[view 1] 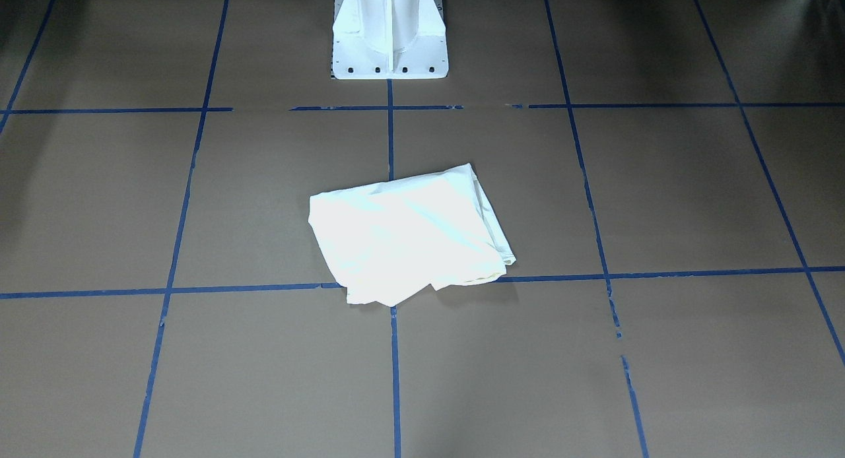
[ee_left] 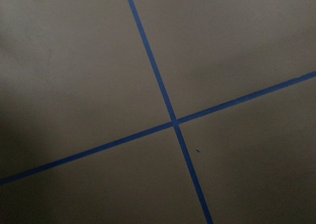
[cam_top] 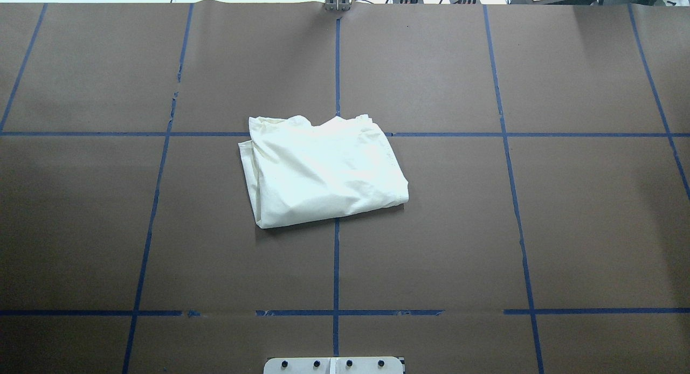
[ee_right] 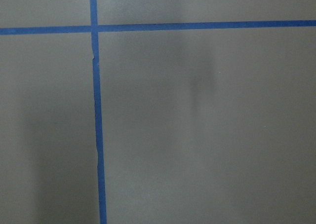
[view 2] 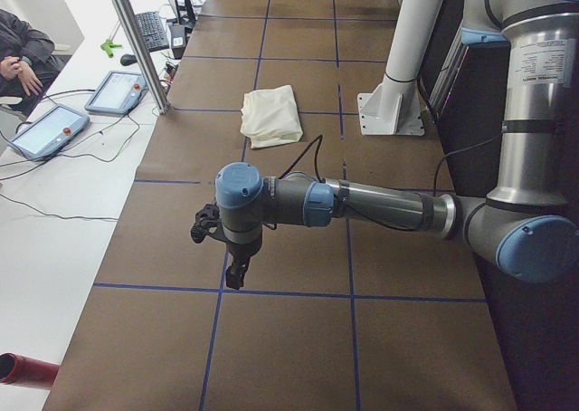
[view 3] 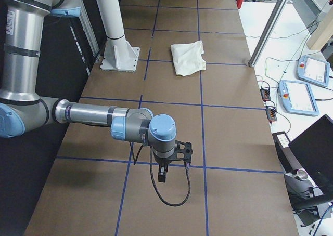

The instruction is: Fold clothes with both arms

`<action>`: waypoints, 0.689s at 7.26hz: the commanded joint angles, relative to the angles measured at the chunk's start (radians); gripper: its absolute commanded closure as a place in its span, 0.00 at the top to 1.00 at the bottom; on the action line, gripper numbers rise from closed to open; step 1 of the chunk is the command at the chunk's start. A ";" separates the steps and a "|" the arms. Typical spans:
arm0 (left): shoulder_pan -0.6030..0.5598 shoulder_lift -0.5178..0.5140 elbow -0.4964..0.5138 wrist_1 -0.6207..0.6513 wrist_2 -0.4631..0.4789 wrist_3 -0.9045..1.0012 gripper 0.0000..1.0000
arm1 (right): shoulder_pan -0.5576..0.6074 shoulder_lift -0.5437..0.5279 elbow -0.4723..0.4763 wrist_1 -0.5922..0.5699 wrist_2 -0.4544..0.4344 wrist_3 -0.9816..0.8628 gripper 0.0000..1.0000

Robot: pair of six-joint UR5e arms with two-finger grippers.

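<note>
The cream-white T-shirt (cam_top: 321,169) lies folded into a rough rectangle at the middle of the table, plain side up; the print is hidden. It also shows in the front-facing view (view 1: 409,237), the left side view (view 2: 271,115) and the right side view (view 3: 189,57). My left gripper (view 2: 237,271) hangs over the table's left end, far from the shirt. My right gripper (view 3: 162,174) hangs over the right end, also far from it. Both show only in the side views, so I cannot tell whether they are open or shut. The wrist views show only brown paper and blue tape.
The brown table (cam_top: 485,228) carries a grid of blue tape lines. The white pedestal base (view 1: 389,32) stands at the table's near edge. Teach pendants (view 2: 50,129) and cables lie on the white bench beyond the far edge, by a metal post (view 2: 136,40). A person (view 2: 23,53) sits there.
</note>
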 commanded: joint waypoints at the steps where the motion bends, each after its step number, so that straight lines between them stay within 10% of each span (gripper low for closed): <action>1: 0.002 0.012 -0.003 0.001 -0.003 -0.003 1.00 | -0.025 0.005 0.001 -0.004 0.019 0.005 1.00; 5: 0.010 0.013 0.023 -0.002 0.000 0.002 1.00 | -0.059 -0.010 0.009 0.010 0.072 -0.012 1.00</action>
